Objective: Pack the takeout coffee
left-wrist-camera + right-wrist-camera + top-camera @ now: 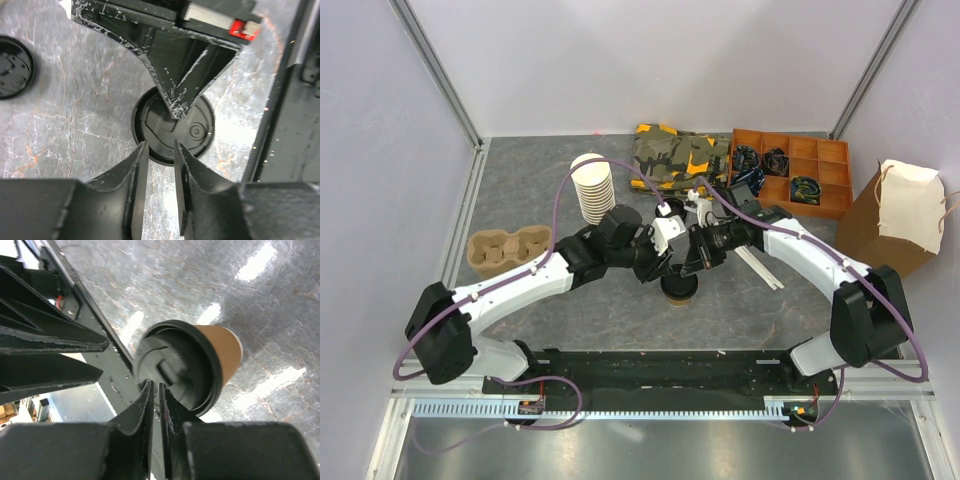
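You are crowding both grippers over the coffee (680,288) standing on the desk (540,170): left gripper (159,150) narrowly parted, right gripper (155,392) nearly closed, neither holding it, apparently seating the lid.

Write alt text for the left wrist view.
Seen from above, a black-lidded coffee cup stands on a grey marbled table, with the left gripper hanging over its near edge, fingers slightly apart. The right gripper's fingers reach over the lid from the far side, and a loose black lid lies at the left.
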Controlling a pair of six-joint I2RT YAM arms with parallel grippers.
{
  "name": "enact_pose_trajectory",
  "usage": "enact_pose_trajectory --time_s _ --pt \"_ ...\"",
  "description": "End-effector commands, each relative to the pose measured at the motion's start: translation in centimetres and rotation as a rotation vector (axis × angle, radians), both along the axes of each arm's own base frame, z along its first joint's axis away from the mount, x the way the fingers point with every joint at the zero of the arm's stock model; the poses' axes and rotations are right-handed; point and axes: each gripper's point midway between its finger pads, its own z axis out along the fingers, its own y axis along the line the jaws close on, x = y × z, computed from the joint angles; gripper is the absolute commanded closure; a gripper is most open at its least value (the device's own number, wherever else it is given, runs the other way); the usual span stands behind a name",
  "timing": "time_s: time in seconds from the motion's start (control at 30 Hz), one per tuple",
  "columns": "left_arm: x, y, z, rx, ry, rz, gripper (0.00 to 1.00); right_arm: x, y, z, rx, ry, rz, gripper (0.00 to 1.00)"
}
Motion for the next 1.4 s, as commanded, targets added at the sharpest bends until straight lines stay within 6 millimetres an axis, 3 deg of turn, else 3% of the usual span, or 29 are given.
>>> enact_pose_trajectory --time_s 0.0,0.13,0.23,0.5,0.57,0.7,0.87,1.07,1.37 --pt "-1.1 0.0 2.2 -0.045 0.015 -0.029 0.62 0.2 0.9 5.6 0.101 -0.102 0.018 0.83" --pt "-1.8 0.2 2.1 -0.042 0.022 -0.062 0.56 -0.2 0.0 6.2 0.064 -0.140 0.017 0.82" --pt "-1.9 -0.1 2.1 -0.039 0.009 -0.087 0.52 -0.6 -0.8 4.9 0.010 -0.130 0.013 0.82" --pt "-1.1 -0.9 -0.3 0.003 -0.047 -0.093 0.52 -0.3 -1.0 1.5 -0.048 -0.093 0.000 0.83" --pt "-1.9 -1.3 -0.3 0.003 -0.089 -0.127 0.53 -0.4 -1.1 0.5 -0.063 -0.070 0.002 0.84" --pt "-3.2 -1.9 0.0 -0.008 -0.137 -0.173 0.57 -0.1 -0.7 0.8 -0.044 -0.079 0.002 0.85" --pt "-3.7 -2.1 -0.8 0.011 -0.145 -0.190 0.74 -0.2 0.0 1.7 0.009 -0.068 -0.001 0.85" --pt "-4.2 -2.6 0.8 -0.009 -0.213 -0.211 0.76 -0.4 0.7 2.0 0.039 -0.053 0.004 0.84" --pt "-4.0 -3.0 1.6 -0.008 -0.220 -0.211 0.76 -0.6 0.3 -0.5 -0.012 -0.024 0.003 0.86"
